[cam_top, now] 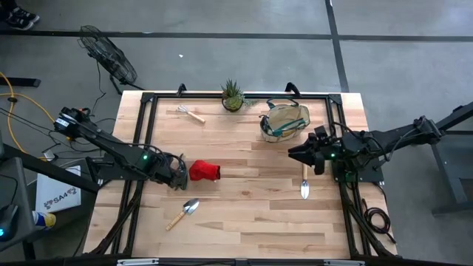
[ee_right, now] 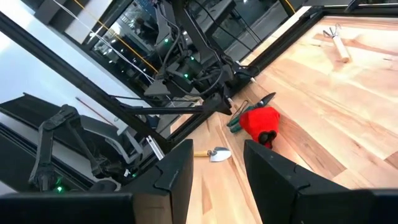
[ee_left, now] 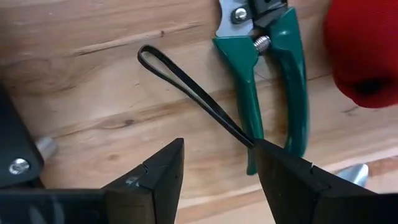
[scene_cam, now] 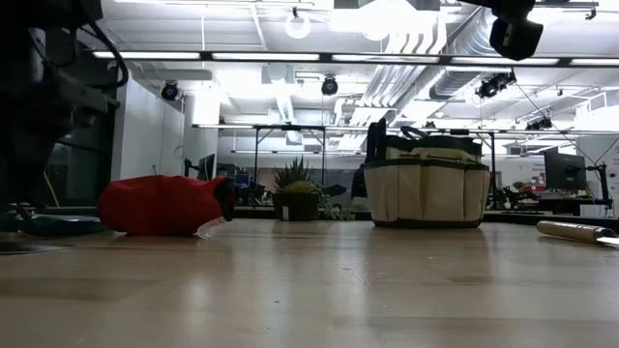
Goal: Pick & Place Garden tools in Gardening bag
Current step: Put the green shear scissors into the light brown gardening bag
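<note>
The left gripper (ee_left: 217, 180) hangs low over the table (cam_top: 244, 222) with its dark fingers spread and nothing between them. Just ahead of the fingertips lie the teal-handled pruning shears (ee_left: 267, 81), flat on the wood, their long axis running straight away from the gripper, handle ends nearest and the steel pivot farther off. A thin black wrist loop (ee_left: 186, 84) trails from the handles across the boards; one finger seems to touch it, though the angle leaves that unsure. Beside the shears sits the red glove (cam_top: 205, 171), soft and lumpy. The left arm is much the nearer to both. The right gripper (cam_top: 301, 155) hovers, fingers parted and empty, near the gardening bag (cam_top: 284, 122), a round tan fabric tote with green trim, well apart from the shears.
</note>
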### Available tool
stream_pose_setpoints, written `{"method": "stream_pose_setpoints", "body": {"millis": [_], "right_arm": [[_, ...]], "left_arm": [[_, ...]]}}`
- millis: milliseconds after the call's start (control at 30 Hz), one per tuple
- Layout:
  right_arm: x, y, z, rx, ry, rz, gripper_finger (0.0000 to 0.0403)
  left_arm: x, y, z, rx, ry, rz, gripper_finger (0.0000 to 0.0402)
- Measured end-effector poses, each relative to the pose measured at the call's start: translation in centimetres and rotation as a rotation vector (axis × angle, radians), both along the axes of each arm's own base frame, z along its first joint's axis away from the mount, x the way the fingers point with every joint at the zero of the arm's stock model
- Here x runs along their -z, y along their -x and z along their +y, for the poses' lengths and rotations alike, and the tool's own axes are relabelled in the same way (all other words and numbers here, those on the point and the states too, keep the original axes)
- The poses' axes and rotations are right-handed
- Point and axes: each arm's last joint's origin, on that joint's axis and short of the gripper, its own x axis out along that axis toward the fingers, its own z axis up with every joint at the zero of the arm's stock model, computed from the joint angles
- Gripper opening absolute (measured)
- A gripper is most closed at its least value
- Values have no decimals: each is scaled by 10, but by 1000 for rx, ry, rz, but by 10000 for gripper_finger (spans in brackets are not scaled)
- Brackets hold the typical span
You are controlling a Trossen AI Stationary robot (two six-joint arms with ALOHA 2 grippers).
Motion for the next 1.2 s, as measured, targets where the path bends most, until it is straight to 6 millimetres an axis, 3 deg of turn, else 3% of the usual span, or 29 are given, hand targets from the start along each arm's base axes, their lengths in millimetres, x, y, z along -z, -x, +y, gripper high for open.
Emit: {"method": "stream_pose_setpoints", "body": {"millis": [367, 767, 1200], "right_arm": [[0, 0, 0, 0, 5, 1, 135], [0, 0, 0, -1, 8, 2, 135], [0, 0, 0, -1, 8, 1, 135]], "left_arm": [[9, -4, 0, -15, -20, -93, 191], [25, -20, 10, 6, 44, -32, 191], [34, -23, 8, 41, 103, 52, 183]]}}
